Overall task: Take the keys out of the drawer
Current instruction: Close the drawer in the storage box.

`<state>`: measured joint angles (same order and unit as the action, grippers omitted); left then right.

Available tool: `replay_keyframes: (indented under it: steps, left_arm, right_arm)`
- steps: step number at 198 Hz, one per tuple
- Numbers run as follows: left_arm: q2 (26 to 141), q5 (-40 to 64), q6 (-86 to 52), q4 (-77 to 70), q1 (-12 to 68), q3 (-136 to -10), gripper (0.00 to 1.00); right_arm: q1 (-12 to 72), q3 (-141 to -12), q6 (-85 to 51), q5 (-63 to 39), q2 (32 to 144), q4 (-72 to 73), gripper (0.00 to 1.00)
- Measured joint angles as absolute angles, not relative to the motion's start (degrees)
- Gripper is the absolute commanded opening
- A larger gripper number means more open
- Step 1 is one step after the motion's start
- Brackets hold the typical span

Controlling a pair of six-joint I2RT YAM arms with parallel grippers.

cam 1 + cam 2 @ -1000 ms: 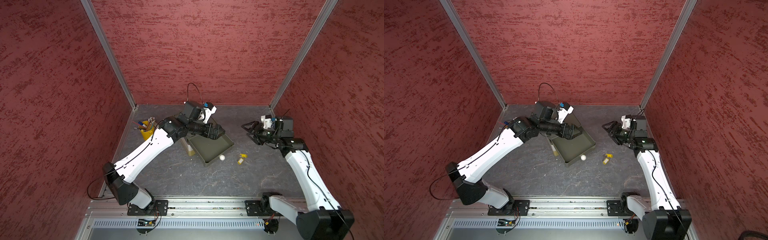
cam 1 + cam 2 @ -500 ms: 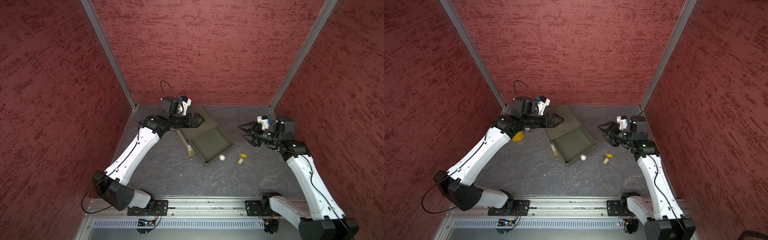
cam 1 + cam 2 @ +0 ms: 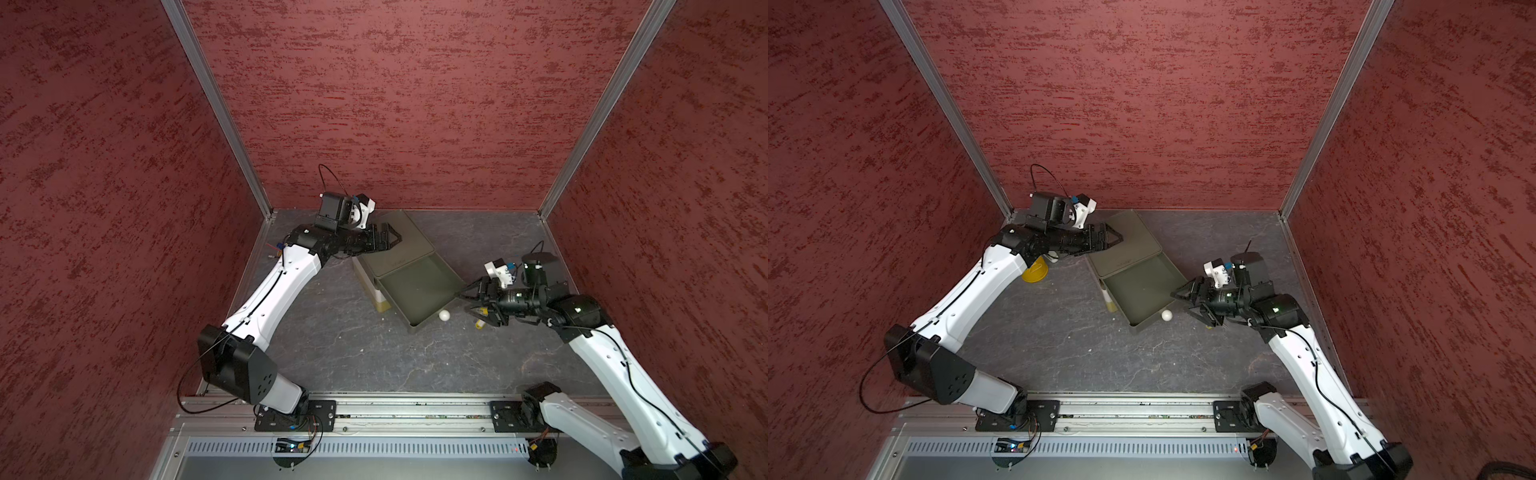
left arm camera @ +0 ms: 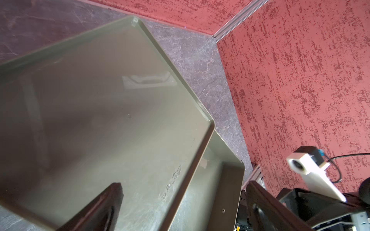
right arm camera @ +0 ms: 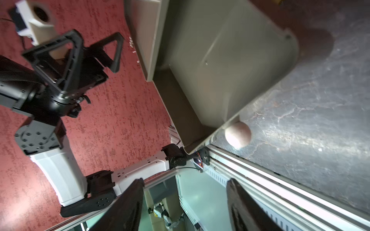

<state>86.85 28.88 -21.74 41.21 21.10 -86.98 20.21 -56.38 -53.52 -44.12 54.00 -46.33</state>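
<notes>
The olive drawer (image 3: 417,291) stands pulled out of its low olive cabinet (image 3: 399,245); I see only its bare floor (image 3: 1140,293). A white knob (image 3: 444,315) sits on the drawer front. One of the keys, with a yellow tag (image 3: 480,325), lies on the floor right of the knob, partly hidden under my right gripper (image 3: 466,301). That gripper is open and empty beside the drawer's front corner. My left gripper (image 3: 392,239) is open and empty above the cabinet top (image 4: 100,110). In the right wrist view the drawer (image 5: 220,60) and knob (image 5: 237,135) lie ahead of the open right gripper (image 5: 184,200).
A yellow cup (image 3: 1036,271) stands at the back left, behind my left arm. The cabinet's left side is cream and yellow. Red walls close in on three sides, and a metal rail (image 3: 395,411) runs along the front.
My left arm has drawn back from over the drawer to the cabinet's back left. My right gripper has moved in toward the drawer front, over the yellow key, with its jaws slightly narrower.
</notes>
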Motion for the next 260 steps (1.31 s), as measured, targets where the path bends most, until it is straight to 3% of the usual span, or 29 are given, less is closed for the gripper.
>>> replay_keyframes:
  steps: [121,260]
  left_arm:
    - [88.9,31.05,-21.85,39.83,21.45,-86.98,1.0]
    - [88.9,31.07,-21.12,39.88,21.54,-85.38,1.0]
  right_arm:
    - [25.08,-42.22,-55.46,-42.09,56.23,-36.21,0.51]
    - [26.33,-41.82,-60.05,-42.17,61.34,-22.7,0.41]
